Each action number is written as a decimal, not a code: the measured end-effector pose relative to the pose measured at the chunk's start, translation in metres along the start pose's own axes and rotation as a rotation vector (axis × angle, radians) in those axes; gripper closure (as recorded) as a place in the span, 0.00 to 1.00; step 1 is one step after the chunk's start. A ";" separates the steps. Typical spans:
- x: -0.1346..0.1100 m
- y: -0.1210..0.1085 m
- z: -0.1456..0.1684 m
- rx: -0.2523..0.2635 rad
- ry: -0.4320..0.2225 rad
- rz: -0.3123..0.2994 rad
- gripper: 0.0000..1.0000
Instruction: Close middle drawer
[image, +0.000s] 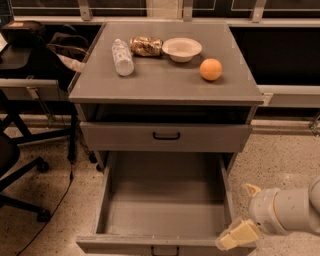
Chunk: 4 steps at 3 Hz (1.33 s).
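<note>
At front right corner of middle drawer (165, 220), tool (236, 215) low, fingers (241, 234) apart, forearm roughly level.

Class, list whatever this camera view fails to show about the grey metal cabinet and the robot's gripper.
Lowest drawer: hidden beneath the pulled-out grey metal middle drawer.
That drawer's small black handle: cut by the bottom edge.
Gripper, at the middle drawer's front right corner: its arm leaves the right edge.
Inside of the top drawer: dark under the flat grey cabinet top.

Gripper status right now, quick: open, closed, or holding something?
Gripper: open, holding nothing, beside the front right corner of the pulled-out middle drawer.
</note>
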<state>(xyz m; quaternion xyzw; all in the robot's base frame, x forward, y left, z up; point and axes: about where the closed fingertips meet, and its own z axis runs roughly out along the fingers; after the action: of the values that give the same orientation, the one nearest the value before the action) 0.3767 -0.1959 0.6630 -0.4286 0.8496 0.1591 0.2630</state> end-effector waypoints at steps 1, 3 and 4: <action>0.029 0.000 0.013 0.034 0.002 0.061 0.00; 0.090 0.002 0.051 0.002 0.053 0.188 0.03; 0.090 0.002 0.051 0.002 0.053 0.188 0.25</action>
<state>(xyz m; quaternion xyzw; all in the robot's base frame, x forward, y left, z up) 0.3460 -0.2273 0.5697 -0.3506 0.8930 0.1709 0.2247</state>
